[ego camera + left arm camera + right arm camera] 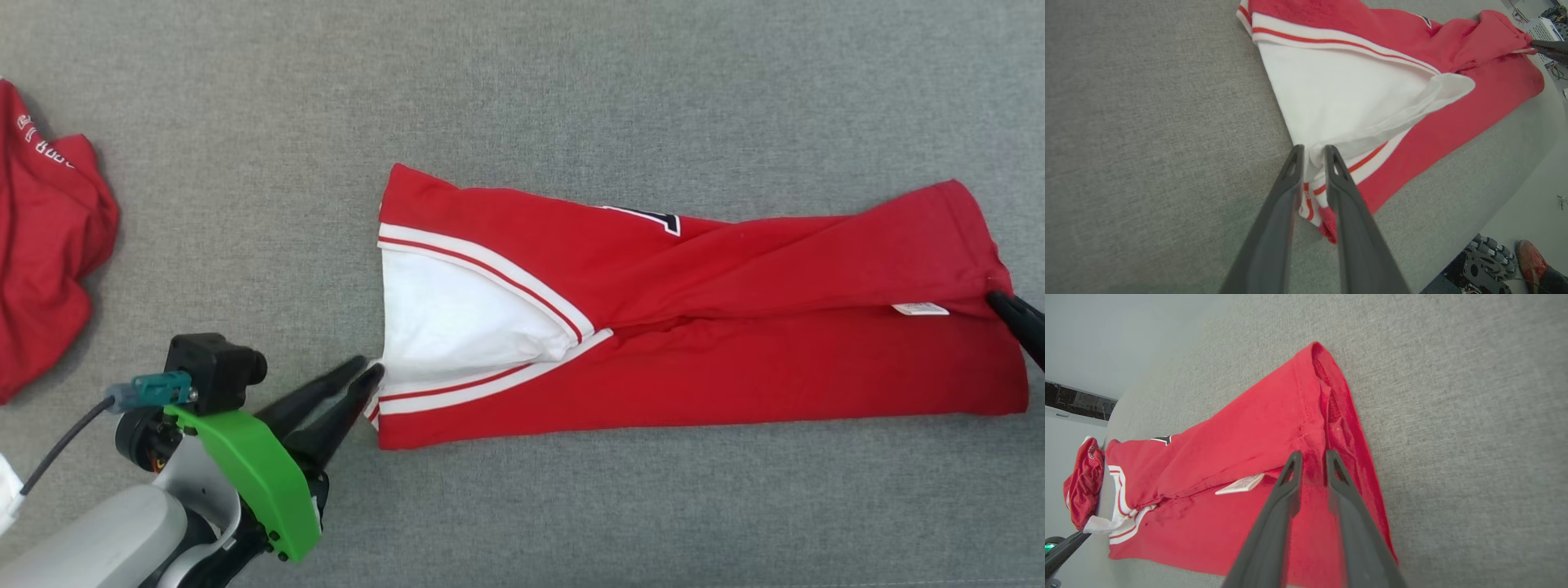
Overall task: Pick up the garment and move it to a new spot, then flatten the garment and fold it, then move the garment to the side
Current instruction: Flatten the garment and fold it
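Observation:
The garment (735,343) is a red jersey with white and red trim and a white inside, lying folded lengthwise on the grey cloth surface. My left gripper (365,371) is at its left end, near the front corner. In the left wrist view, the gripper (1310,151) has its jaws a narrow gap apart, with the garment's (1351,90) white edge between the tips. My right gripper (992,298) reaches the right end. Seen from the right wrist, that gripper (1310,455) also stands slightly open over a red fold of the garment (1241,441), next to a white label (1240,484).
A second red garment (41,245) lies crumpled at the far left of the surface. In the left wrist view, the surface's edge drops off at the right, with a wheeled base (1490,261) and a shoe (1531,261) on the floor below.

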Controlling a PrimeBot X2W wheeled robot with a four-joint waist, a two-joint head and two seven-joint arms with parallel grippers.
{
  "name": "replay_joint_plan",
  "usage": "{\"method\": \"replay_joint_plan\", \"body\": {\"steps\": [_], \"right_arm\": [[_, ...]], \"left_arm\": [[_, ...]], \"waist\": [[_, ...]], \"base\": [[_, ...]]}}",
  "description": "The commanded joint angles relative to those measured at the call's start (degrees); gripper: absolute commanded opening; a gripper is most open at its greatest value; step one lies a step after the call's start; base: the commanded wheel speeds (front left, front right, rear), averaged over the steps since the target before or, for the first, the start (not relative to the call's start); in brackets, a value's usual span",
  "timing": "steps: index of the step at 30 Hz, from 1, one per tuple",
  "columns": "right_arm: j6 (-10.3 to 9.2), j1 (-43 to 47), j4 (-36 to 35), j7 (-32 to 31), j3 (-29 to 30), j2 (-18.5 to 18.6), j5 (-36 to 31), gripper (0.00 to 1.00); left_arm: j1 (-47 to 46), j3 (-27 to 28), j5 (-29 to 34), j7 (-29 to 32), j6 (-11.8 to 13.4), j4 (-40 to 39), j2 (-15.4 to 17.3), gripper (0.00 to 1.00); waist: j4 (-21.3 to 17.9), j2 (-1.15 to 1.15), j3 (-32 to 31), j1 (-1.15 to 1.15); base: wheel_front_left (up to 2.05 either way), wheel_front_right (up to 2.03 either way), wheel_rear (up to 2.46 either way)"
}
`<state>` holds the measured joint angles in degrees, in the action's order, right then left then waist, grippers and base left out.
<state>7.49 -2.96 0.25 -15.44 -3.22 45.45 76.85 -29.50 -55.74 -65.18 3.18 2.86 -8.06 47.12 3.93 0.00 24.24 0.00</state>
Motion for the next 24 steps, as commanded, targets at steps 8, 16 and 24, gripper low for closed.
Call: {"method": "replay_joint_plan", "body": {"steps": [8,16,24], "right_arm": [[0.00,3.2,-0.2,10.1,-0.8,-3.5,-6.5,1.00],[0.00,6.1,4.3,22.9,-4.5,-8.6,-17.4,1.00],[0.00,6.8,9.3,29.4,-5.2,-14.8,-23.0,1.00]], "left_arm": [[6.4,2.2,6.8,-14.4,9.1,4.8,-4.6,1.00],[15.1,8.4,14.9,-18.4,16.4,6.6,-12.3,1.00],[27.0,21.8,31.9,-18.4,16.7,5.4,-23.9,1.00]], "waist": [[-1.6,0.00,-8.7,0.00],[-1.8,0.00,-15.3,0.00],[0.0,0.00,-17.7,0.00]], "base": [[0.00,0.00,0.00],[0.00,0.00,0.00],[0.00,0.00,0.00]]}}
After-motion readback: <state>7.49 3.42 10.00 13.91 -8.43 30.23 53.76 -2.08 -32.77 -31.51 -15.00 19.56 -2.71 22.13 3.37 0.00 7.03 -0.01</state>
